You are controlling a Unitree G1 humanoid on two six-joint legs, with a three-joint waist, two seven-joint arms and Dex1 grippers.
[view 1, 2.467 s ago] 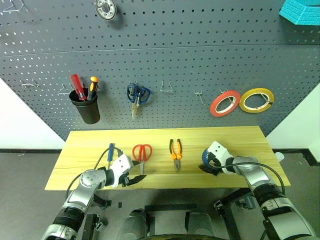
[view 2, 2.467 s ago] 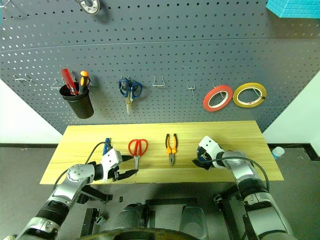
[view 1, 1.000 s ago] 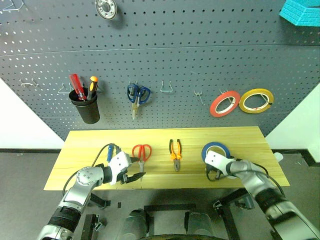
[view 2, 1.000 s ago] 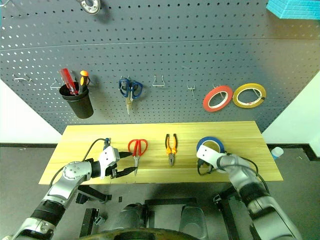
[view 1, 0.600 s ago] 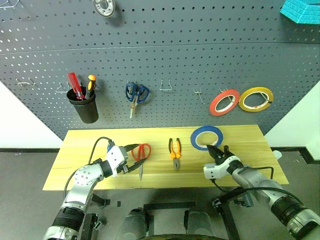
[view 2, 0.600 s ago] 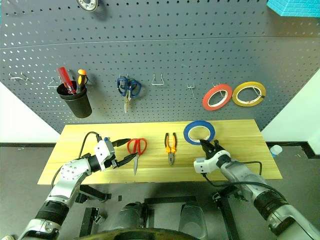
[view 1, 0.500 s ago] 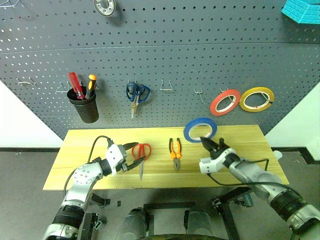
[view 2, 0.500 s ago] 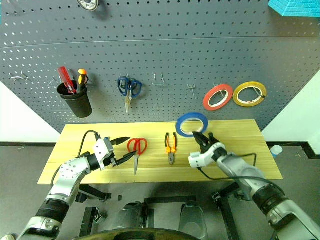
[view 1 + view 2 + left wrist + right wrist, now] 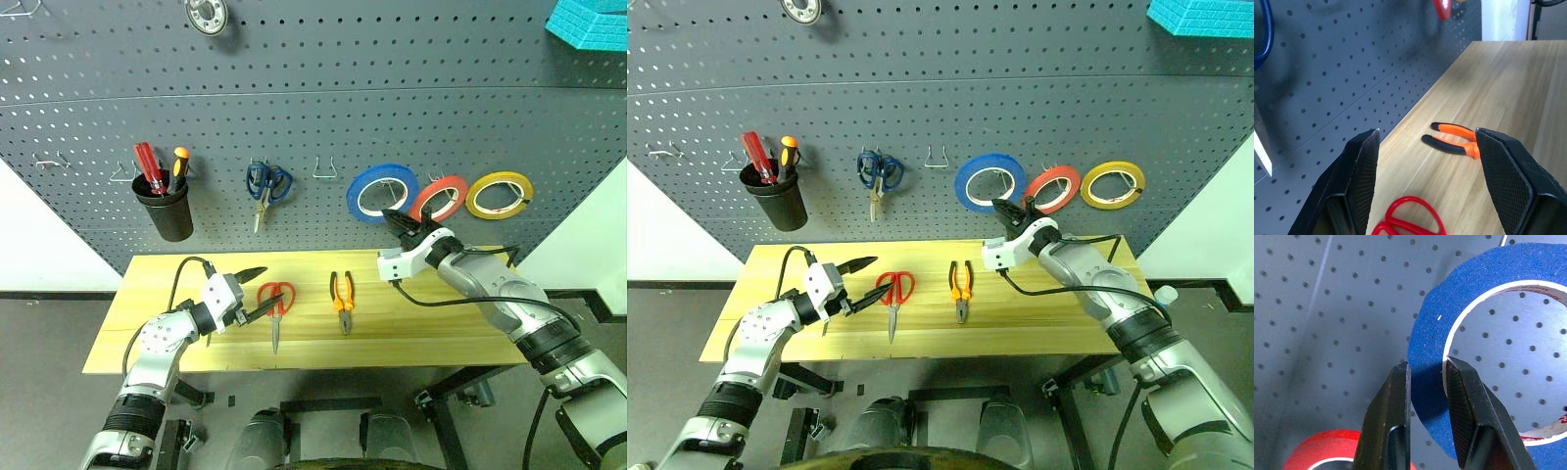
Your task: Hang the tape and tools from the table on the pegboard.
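- one blue tape (image 9: 381, 193) is up off the table (image 9: 460, 333), pinched by its lower band in the right gripper (image 9: 404, 224), whose two fingers are clamped through the ring, one inside the white core and one outside.
- held by the bottom edge, the ring stands upright and flat to the pegboard (image 9: 323, 127), which leaves its open centre free to slip over a hook; it sits just beside the red roll (image 9: 440, 199), overlapping its edge from the head views.
- the left gripper (image 9: 257, 292) hangs with its jaws apart and nothing between them, low over the table just beside the red-handled scissors (image 9: 276, 305), probably lined up for that tool.
- three tools wait on the wood: the red-handled scissors, the pliers (image 9: 342, 299), and a blue-handled screwdriver that i cannot make out behind the left arm.
- on the board: two rolls hung, red and yellow roll (image 9: 501, 194); one pair of blue-handled scissors (image 9: 265, 188); one black cup (image 9: 167, 212) with two screwdrivers.
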